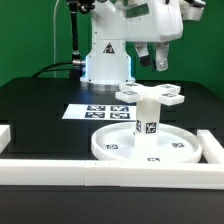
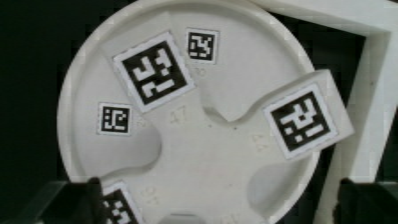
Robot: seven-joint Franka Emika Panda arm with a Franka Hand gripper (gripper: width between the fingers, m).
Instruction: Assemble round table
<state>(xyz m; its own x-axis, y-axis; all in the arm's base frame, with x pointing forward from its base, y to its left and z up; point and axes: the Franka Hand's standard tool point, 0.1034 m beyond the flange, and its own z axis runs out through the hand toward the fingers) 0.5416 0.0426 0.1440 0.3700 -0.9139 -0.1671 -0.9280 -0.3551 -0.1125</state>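
The round disc (image 1: 148, 146) is lying flat on the black table (image 1: 40, 100), pushed up near the white border rails (image 1: 60, 166) at the front and at the exterior view's right. The leg (image 1: 148, 118) is standing upright in the middle of the disc, and the cross-shaped foot (image 1: 151, 96) is sitting on top of the leg, looking roughly level. Whether the foot is seated or just resting there, cannot tell.

The gripper (image 1: 160, 62) is hanging above and behind the foot, apart from it, nothing between the fingers. The jaws are looking parted and released, gripping nothing. The wrist view is showing the disc (image 2: 178, 140) and several arms of the foot (image 2: 302, 118) with their tags, close under the camera, with dark fingertips (image 2: 80, 200) at the frame edge.

The marker board (image 1: 95, 111) is lying flat behind the disc, not involved.

Risks, as judged from here:
- If the foot is only loosely sitting on the leg, any downward approach that is off-centre is likely tipping it or knocking it off.
- If the leg is not fully seated in the disc, twisting the foot may be turning the leg too, or tilting the whole stack.
- The disc is not clamped; a sideways push could be sliding it along the rails.
- The fingers closing on one foot arm only could be dragging it askew.
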